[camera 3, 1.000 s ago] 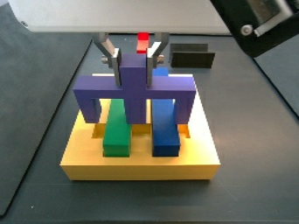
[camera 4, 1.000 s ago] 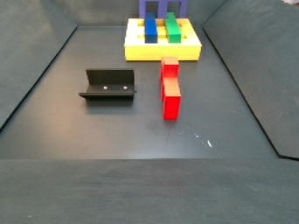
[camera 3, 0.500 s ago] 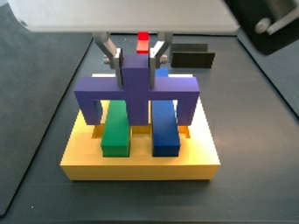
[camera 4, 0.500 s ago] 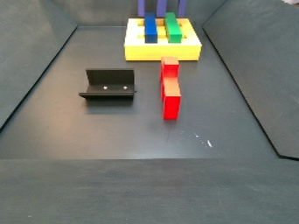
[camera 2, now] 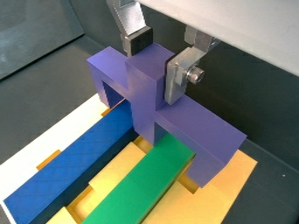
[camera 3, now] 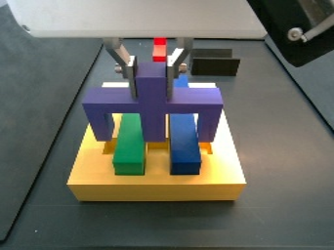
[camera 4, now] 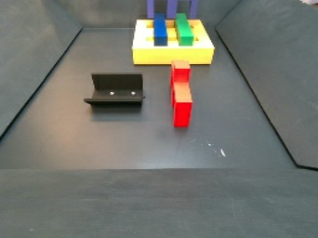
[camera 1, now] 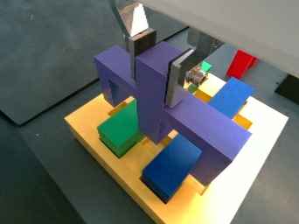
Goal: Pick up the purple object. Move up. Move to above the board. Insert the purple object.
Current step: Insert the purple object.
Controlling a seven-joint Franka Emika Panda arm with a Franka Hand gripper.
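Observation:
The purple object (camera 3: 150, 105) hangs above the yellow board (camera 3: 156, 181), its crossbar over the green bar (camera 3: 131, 146) and the blue bar (camera 3: 186, 146). My gripper (camera 3: 151, 63) comes down from above, shut on the purple object's raised central post. Both wrist views show the post (camera 1: 155, 83) (camera 2: 146, 83) pinched between the silver fingers (camera 1: 181, 77) (camera 2: 179, 74). In a side view only the purple legs (camera 4: 152, 7) show at the top edge, behind the board (camera 4: 174, 58); the gripper is out of that frame.
A long red block (camera 4: 181, 93) lies on the dark floor just off the board. The fixture (camera 4: 114, 90) stands to one side of it. Raised walls bound the floor on both sides.
The gripper and the purple object have moved slightly. The dark arm part at the upper right of a side view has shifted too.

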